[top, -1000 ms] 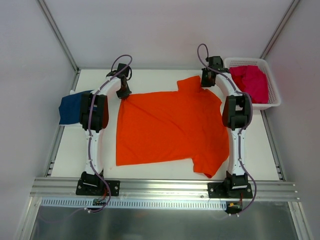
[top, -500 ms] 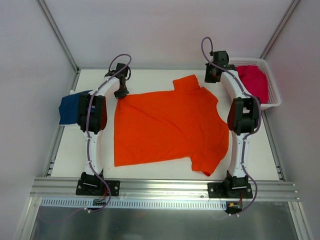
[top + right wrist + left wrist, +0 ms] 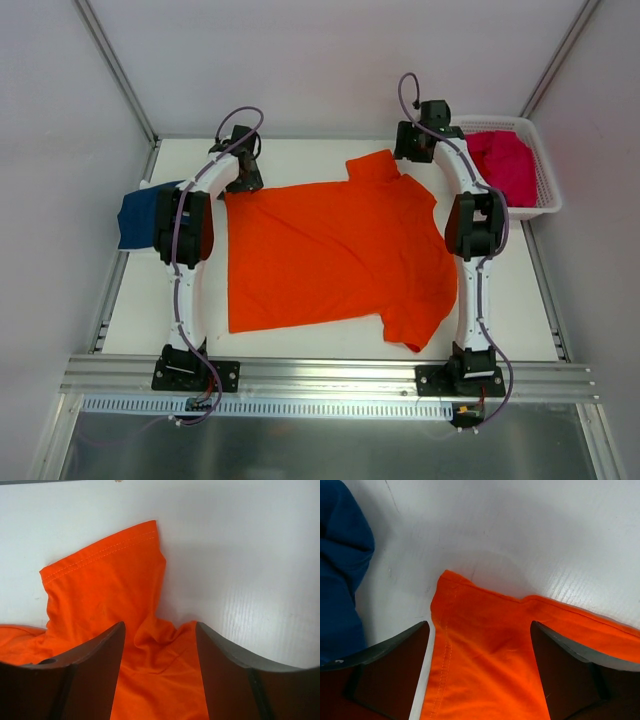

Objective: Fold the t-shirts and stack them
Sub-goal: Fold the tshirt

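A bright orange t-shirt (image 3: 335, 255) lies spread flat on the white table (image 3: 300, 150). My left gripper (image 3: 247, 180) hangs over its far left corner. In the left wrist view the left gripper (image 3: 479, 627) is open, with that hemmed corner of the orange t-shirt (image 3: 485, 645) lying loose between the fingers. My right gripper (image 3: 408, 150) is over the far sleeve. In the right wrist view the right gripper (image 3: 160, 627) is open too, and the orange t-shirt's sleeve (image 3: 105, 580) lies rumpled on the table in front of it. A navy t-shirt (image 3: 140, 215) sits at the left edge.
A white lattice basket (image 3: 545, 195) stands at the far right and holds magenta-pink t-shirts (image 3: 505, 165). The navy t-shirt (image 3: 340, 580) bulges close to my left finger. Metal frame posts rise at the table's far corners.
Both grippers were shut on the orange shirt's far edge and now stand open, with the cloth dropped flat. The shirt's far left corner has moved a little to the left.
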You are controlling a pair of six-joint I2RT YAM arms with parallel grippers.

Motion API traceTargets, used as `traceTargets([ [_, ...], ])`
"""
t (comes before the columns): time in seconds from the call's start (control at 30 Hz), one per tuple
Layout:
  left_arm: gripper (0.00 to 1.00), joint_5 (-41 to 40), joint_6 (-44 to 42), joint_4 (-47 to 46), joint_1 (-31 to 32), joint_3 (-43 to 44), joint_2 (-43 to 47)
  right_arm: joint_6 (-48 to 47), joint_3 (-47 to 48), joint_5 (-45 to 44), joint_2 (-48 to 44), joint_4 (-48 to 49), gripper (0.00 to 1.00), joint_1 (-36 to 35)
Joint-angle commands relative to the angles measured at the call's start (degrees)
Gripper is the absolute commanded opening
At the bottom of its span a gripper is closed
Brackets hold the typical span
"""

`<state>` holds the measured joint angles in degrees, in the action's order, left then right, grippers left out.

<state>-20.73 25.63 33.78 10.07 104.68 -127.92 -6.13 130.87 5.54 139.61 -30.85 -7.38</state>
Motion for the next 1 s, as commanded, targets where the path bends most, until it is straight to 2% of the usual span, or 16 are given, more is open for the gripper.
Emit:
traceTargets([
  [0.0,0.84,-3.09,-1.19,1.46,-0.13,0.78,1.71,1.56,4.83,2.81,2.06,-0.35,0.63,-0.27],
  [0.3,0.84,-0.37,0.12,4.89,-1.27,8.51,-5.06,2.61,8.00,5.71,6.46,1.05,0.66,-0.27],
  [0.53,0.83,2.54,1.71,8.75,-2.77,13.00,-8.57,3.58,8.70,8.25,7.96,2.37,0.65,-0.27],
  [0.63,0.81,3.94,1.88,9.72,-3.30,14.23,-9.62,3.93,8.61,9.31,8.48,2.90,0.52,-0.36],
  [0.67,0.81,4.47,1.97,10.42,-3.30,14.58,-9.89,4.19,8.70,9.40,8.66,2.90,0.45,-0.36],
  [0.77,0.72,6.23,1.97,12.00,-3.74,16.69,-11.47,4.29,8.79,10.19,9.10,2.90,0.33,-0.27],
  [0.87,0.64,6.84,2.06,12.98,-4.00,18.10,-12.35,4.02,8.79,10.63,9.28,2.11,0.26,-0.27],
  [0.97,0.49,6.93,2.06,13.15,-4.00,18.19,-12.44,3.06,8.18,9.32,9.10,0.71,0.20,-0.27],
])
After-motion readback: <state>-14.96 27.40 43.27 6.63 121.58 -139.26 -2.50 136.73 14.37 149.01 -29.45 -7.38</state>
